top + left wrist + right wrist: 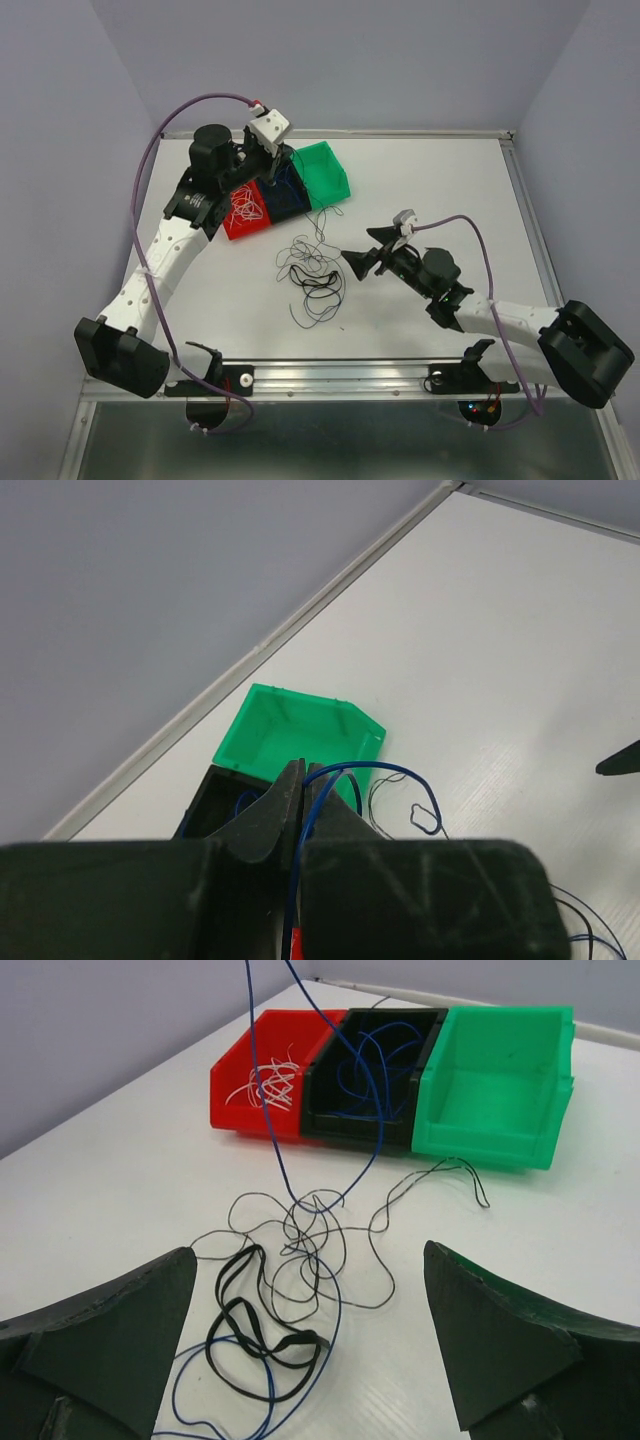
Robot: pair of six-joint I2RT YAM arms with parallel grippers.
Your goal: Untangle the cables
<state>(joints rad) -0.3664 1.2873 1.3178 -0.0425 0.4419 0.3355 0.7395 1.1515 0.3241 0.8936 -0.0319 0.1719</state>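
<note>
Left gripper (302, 780) is clenched on a thin dark blue wire (340, 768), high over the black plastic bin (215, 800) at upper left of the top view. The wire runs down into the loose tangle of hair-thin black and blue cables (312, 272) mid-table. Right gripper (357, 247) is spread wide, holding nothing, just right of the tangle.

The wires look near weightless, limp and slippery (pull slowly or knots cinch). Best hold is a free strand at the pile's rim, not the core.

The white table (440, 180) has open room right of the green plastic bin (325, 172). The red plastic bin (243, 212) holds white wires (262, 1088).
</note>
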